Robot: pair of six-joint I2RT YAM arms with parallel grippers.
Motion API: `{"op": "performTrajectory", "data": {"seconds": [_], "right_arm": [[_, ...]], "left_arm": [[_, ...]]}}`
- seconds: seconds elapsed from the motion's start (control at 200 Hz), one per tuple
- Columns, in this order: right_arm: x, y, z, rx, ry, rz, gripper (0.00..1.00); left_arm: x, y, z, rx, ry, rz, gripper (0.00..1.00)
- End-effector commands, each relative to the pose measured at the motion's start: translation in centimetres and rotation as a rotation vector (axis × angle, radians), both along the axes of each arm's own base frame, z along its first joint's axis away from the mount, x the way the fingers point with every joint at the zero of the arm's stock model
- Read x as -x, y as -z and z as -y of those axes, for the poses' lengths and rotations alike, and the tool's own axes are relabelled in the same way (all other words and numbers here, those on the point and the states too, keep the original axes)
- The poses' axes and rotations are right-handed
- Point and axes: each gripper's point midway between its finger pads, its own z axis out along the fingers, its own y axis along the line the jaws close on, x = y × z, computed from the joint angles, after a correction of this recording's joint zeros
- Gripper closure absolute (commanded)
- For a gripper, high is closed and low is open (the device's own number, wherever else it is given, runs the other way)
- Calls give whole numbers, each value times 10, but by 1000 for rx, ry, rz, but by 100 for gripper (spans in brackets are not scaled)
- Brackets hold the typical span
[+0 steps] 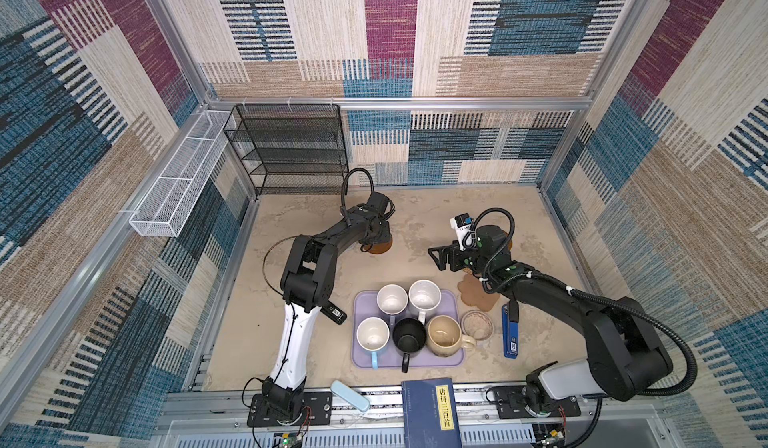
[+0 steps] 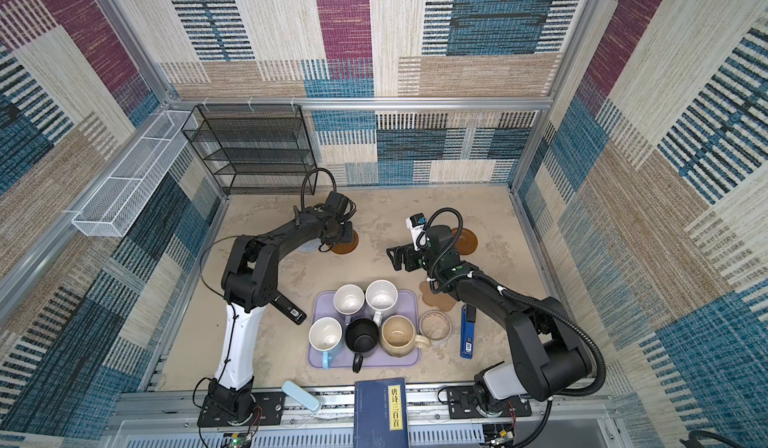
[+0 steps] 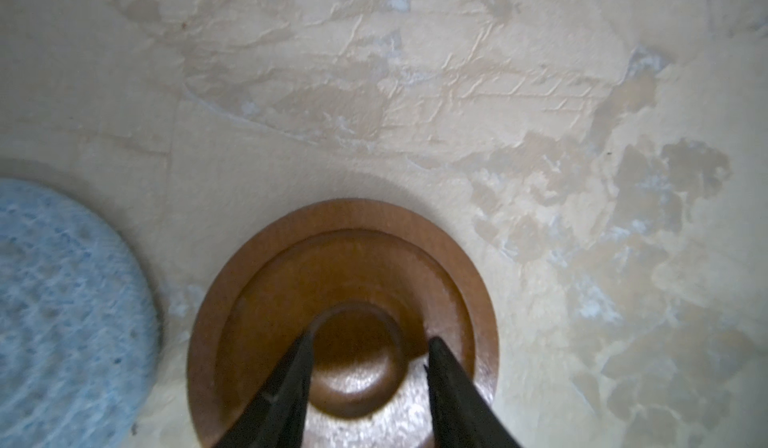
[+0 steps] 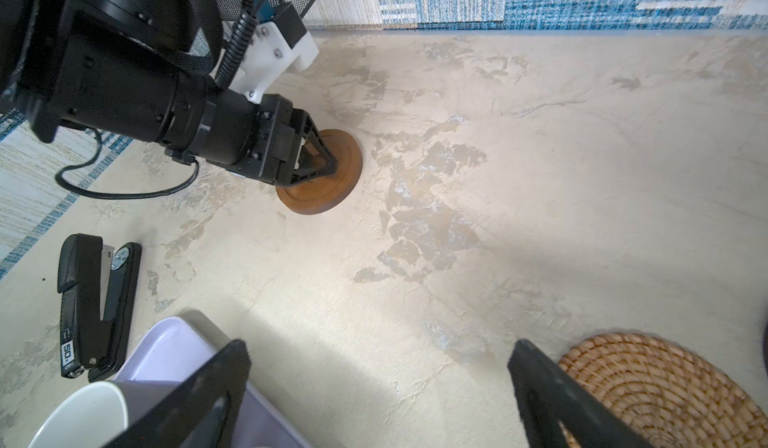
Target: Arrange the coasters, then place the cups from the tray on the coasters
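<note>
Dark-blue book (image 1: 432, 412) nearest you; next, lilac tray (image 1: 457, 359) holding five cups (image 1: 392, 299). Your right gripper (image 4: 379, 344): fingers spread wide, empty, rattan coaster (image 4: 648, 383) just beside one. Farthest, your left gripper (image 3: 372, 338): fingers parted, gripping nothing, wooden coaster (image 3: 345, 259) flat beneath their tips.

A dark-brown round wooden coaster (image 2: 345, 249) lies directly under the left gripper (image 2: 347, 235); a grey-blue crocheted round coaster (image 2: 306, 247) peeks out just beside it.

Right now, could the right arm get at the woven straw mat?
Probably yes: its open fingers hover just beside the rattan coaster, which lies flat on the bare table with nothing on it.
</note>
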Motion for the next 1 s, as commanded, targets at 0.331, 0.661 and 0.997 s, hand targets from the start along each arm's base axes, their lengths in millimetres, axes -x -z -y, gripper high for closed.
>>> {"op": "performTrajectory", "data": {"seconds": [0.331,0.661,0.997], "right_arm": [[-6,-42,14,-57,108,118,0],[-9,-39,50,-24,301,60,0],[-26,22,105,59,443,-128,7]], "left_arm": [[30,-125,10,240,71,208,1],[119,-162,14,456,150,273,1],[159,-162,51,646,270,256,1]]}}
